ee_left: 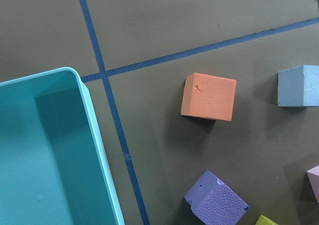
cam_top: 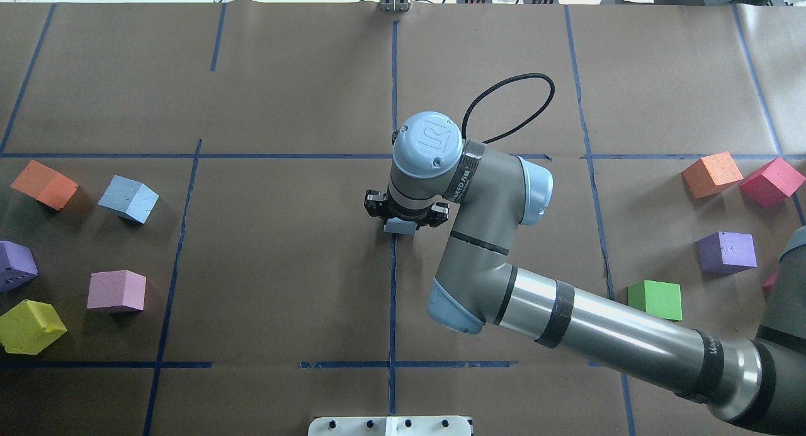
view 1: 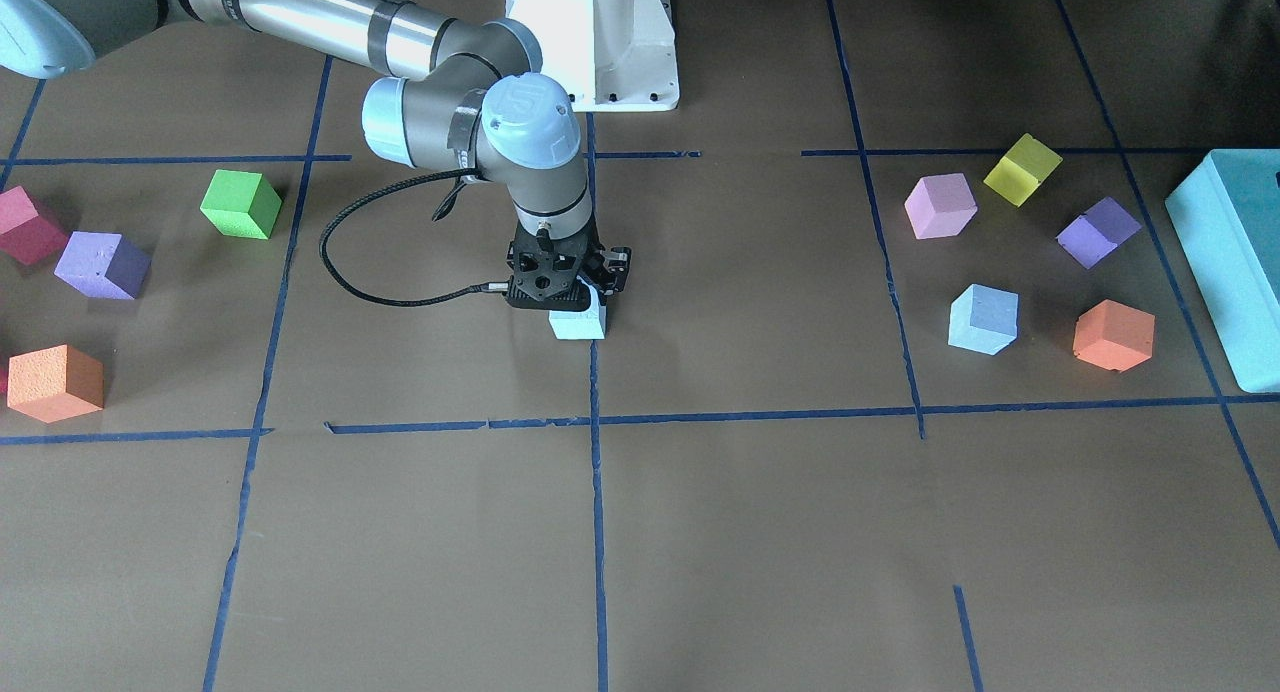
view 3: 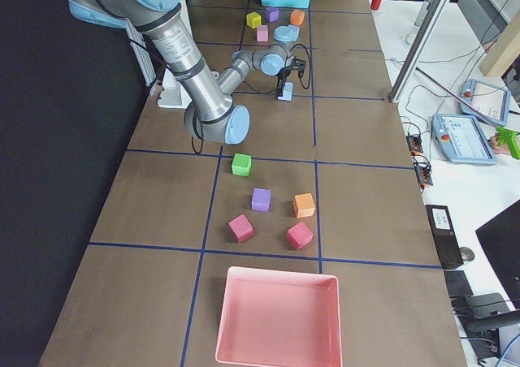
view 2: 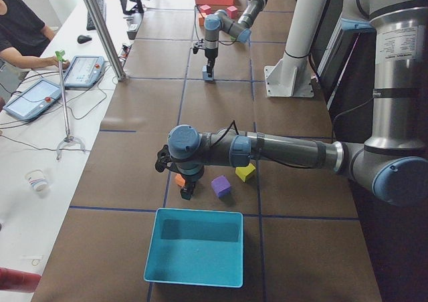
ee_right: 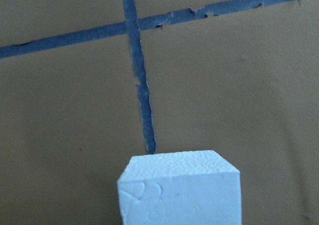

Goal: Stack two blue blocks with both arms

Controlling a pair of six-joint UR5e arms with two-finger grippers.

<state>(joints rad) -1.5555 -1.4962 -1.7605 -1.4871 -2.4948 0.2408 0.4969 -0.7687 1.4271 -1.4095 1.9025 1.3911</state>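
As R jaws straddle it, block (view 1: 578, 324) sits centred.

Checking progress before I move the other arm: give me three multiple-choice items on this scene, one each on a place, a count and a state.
1. The blue block at the right arm's jaws is: A inside a box; B over the centre tape line; C atop another cube.
2. Pale blue cubes in view: A one; B two; C four.
3. The two are: A stacked; B touching; C well apart.
Answers: B, the tape meets it in the wrist view; B, a second blue block lies off to the side; C, bare table separates them.
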